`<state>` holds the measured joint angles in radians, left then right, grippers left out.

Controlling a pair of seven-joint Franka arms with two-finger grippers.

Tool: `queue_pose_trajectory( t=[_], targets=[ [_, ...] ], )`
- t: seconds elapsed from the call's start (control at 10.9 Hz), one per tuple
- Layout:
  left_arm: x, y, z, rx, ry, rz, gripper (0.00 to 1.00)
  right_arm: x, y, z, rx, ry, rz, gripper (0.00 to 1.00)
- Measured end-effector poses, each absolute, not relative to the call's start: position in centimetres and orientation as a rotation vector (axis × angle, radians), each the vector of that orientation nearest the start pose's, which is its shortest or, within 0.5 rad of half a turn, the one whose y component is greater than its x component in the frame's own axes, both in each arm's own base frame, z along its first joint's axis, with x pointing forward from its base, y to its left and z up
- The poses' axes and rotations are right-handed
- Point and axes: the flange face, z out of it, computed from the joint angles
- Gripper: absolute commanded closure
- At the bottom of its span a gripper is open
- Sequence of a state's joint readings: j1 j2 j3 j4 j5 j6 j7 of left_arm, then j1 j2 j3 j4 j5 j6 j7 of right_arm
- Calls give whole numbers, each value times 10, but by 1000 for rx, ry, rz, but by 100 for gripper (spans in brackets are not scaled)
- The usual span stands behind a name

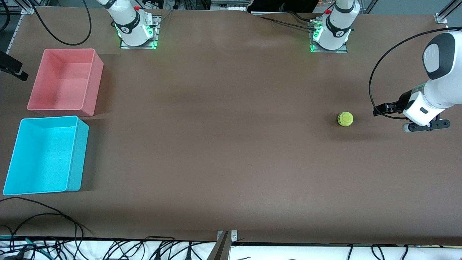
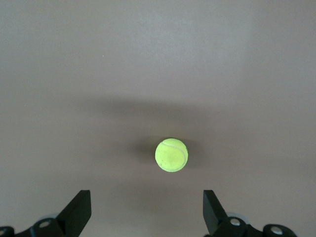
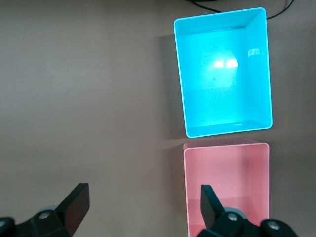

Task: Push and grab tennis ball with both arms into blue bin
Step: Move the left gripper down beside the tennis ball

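- We see the tennis ball [image 1: 345,118] resting alone on the brown surface [image 1: 223,151], toward the left arm's end.
- Our left gripper [image 2: 146,213] hovers well above the surface near the ball, not touching it; its fingers [image 2: 79,210] are spread wide with nothing between them.
- The blue bin [image 1: 77,155] stands at the right arm's end of the surface, well apart from the ball, and holds nothing.
- A pink bin [image 1: 90,86] sits just beside the blue bin, farther from the front camera.
- Our right gripper [image 3: 144,210] hangs over the surface next to the two bins, fingers [image 3: 76,205] parted and holding nothing.
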<state>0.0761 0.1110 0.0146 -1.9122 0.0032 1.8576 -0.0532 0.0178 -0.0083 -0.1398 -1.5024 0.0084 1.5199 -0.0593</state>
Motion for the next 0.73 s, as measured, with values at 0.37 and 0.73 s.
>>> queue_pose_trajectory(
  t=[0.37, 0.73],
  targets=[
    [569, 52, 385, -3116, -222, 319, 0, 543, -69, 657, -3132, 107, -42, 0],
    [571, 49, 376, -3116, -215, 337, 0, 542, -71, 658, -3132, 113, -44, 0]
  ],
)
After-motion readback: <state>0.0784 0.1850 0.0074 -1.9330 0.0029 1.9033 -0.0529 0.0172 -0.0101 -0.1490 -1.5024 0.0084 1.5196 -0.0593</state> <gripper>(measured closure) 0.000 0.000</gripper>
